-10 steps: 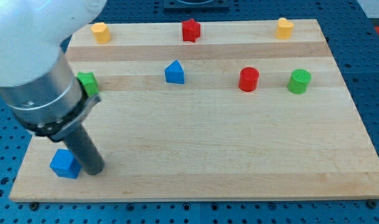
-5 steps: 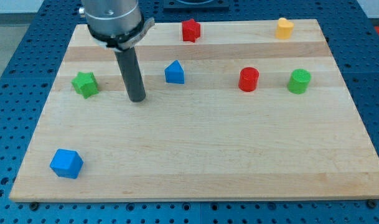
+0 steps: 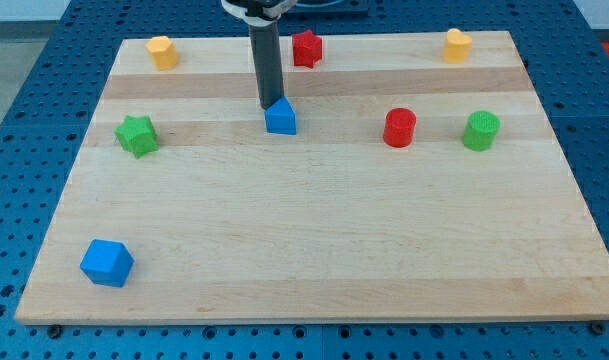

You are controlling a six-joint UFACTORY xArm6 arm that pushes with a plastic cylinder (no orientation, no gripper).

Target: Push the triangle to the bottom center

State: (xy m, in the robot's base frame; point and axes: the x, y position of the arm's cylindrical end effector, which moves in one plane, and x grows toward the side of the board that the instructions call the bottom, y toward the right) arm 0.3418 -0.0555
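The blue triangle block point(image 3: 280, 118) lies on the wooden board point(image 3: 314, 240), in its upper middle. My tip point(image 3: 270, 105) stands just above the triangle's top left corner, touching it or nearly so. The dark rod rises from there to the view's top edge.
A blue cube point(image 3: 107, 262) lies at the bottom left. A green star point(image 3: 136, 134) is at the left. A yellow block point(image 3: 162, 51), a red star point(image 3: 306, 47) and another yellow block point(image 3: 457, 44) line the top. A red cylinder point(image 3: 399, 127) and a green cylinder point(image 3: 481, 130) are at the right.
My tip has moved from beside the blue cube at the bottom left, up and to the right, to the top side of the blue triangle. No block has moved.
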